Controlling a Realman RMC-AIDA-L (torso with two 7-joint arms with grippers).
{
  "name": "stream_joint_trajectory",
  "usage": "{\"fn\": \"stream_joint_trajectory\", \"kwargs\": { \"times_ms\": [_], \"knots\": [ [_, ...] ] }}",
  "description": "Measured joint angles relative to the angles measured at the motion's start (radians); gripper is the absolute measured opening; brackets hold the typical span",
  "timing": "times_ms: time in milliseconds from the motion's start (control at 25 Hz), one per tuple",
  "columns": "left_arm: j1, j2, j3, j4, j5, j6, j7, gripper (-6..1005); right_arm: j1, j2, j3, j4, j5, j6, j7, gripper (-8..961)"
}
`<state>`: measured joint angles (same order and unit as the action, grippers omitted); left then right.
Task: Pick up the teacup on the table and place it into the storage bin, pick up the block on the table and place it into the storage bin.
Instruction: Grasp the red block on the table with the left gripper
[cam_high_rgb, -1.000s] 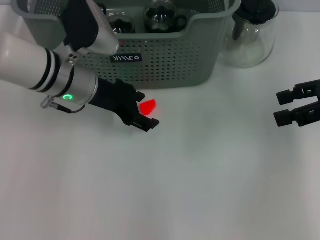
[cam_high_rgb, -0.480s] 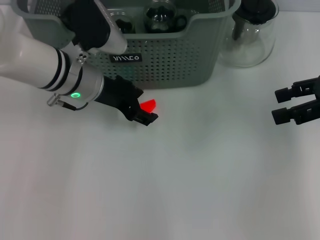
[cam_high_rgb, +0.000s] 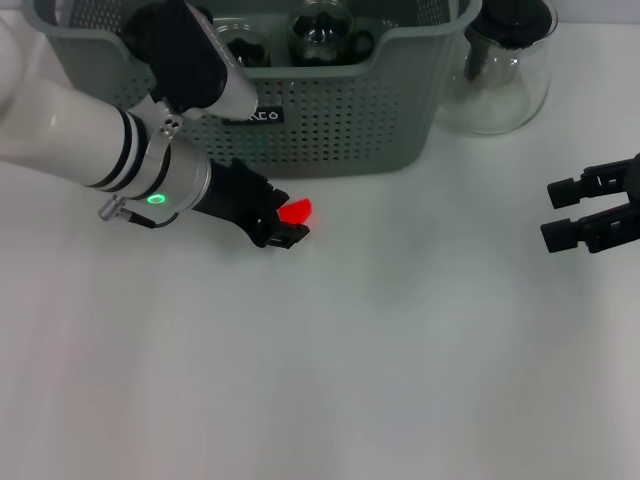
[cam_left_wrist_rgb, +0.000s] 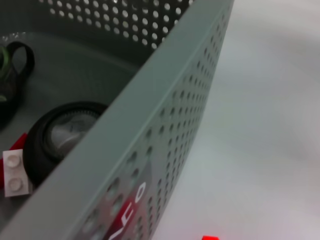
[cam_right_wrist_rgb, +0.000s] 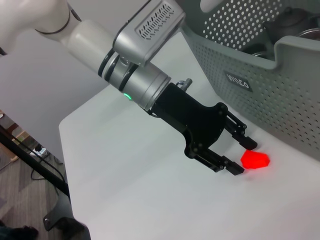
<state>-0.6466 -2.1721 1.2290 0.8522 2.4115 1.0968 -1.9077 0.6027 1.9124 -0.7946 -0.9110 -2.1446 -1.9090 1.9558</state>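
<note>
Between the parted fingers (cam_right_wrist_rgb: 239, 157) of the left gripper (cam_high_rgb: 283, 222) the red block (cam_high_rgb: 296, 211) is only partly bracketed: it lies on the white counter (cam_high_rgb: 400, 360) just past the fingertips, toward three o'clock, and no contact with either pad can be seen. For a sound grasp, the fingers are best advanced a little farther so that the block sits well inside them, kept low to the counter, and only then closed squarely on two opposite faces; the block looks small and faceted, so a skewed pinch is likely to squirt it out. The perforated wall of the storage bin (cam_high_rgb: 330, 110) stands close at twelve o'clock, so the lift is best made straight up before anything is carried over the rim. Dark round vessels are already lying in the bin; whether one is the teacup cannot be told. Compared with a second ago, the left gripper has shifted slightly toward nine o'clock and nearer the bin, while the block has stayed put. At three o'clock the right gripper (cam_high_rgb: 560, 213) is parked with fingers apart, well away.
</note>
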Motion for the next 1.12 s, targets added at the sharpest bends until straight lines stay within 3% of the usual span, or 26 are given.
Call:
{"fn": "stream_joint_trajectory", "kwargs": {
  "times_ms": [120,560,800,1120],
  "knots": [
    [-0.002,0.000,0.001,-0.011,0.000,-0.012,-0.001,523,0.000,0.001,0.000,0.000,0.000,0.000,0.000,927],
    [-0.009,-0.002,0.004,-0.028,-0.008,-0.035,-0.008,520,0.000,0.002,0.000,0.000,0.000,0.001,-0.003,928],
    [-0.014,-0.001,0.060,-0.033,-0.002,-0.081,-0.057,518,0.000,0.002,0.007,0.000,0.000,0.002,-0.013,928],
    [-0.024,0.000,0.077,-0.036,-0.001,-0.081,-0.094,389,0.000,0.002,0.023,-0.003,0.000,0.002,-0.014,928]
  ]
}}
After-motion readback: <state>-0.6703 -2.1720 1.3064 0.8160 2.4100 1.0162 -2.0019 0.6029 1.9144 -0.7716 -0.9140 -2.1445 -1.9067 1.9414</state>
